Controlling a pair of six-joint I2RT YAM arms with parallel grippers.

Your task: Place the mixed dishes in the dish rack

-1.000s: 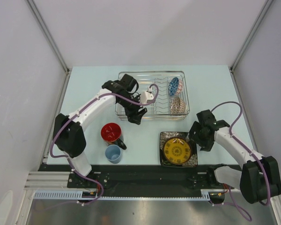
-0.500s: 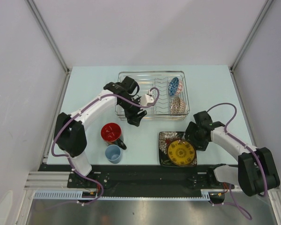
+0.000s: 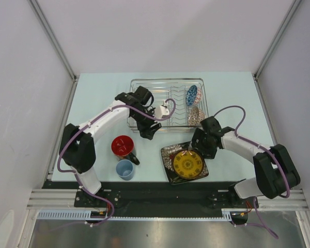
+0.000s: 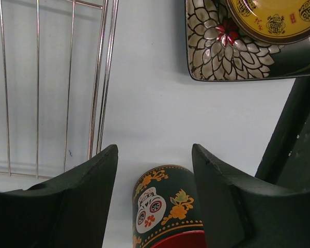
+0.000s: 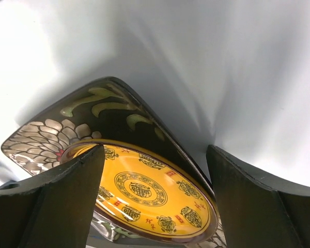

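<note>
While yellow plate lies on sq. plate, both are straddled by R gripper, unclenched. L gripper is held agape, empty, beside rack.

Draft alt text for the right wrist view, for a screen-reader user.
A round yellow plate with dark medallion motifs lies on a dark square floral plate, seen close up between the right arm's open jaws, which grip nothing. Pale table fills the rest of the view.
</note>
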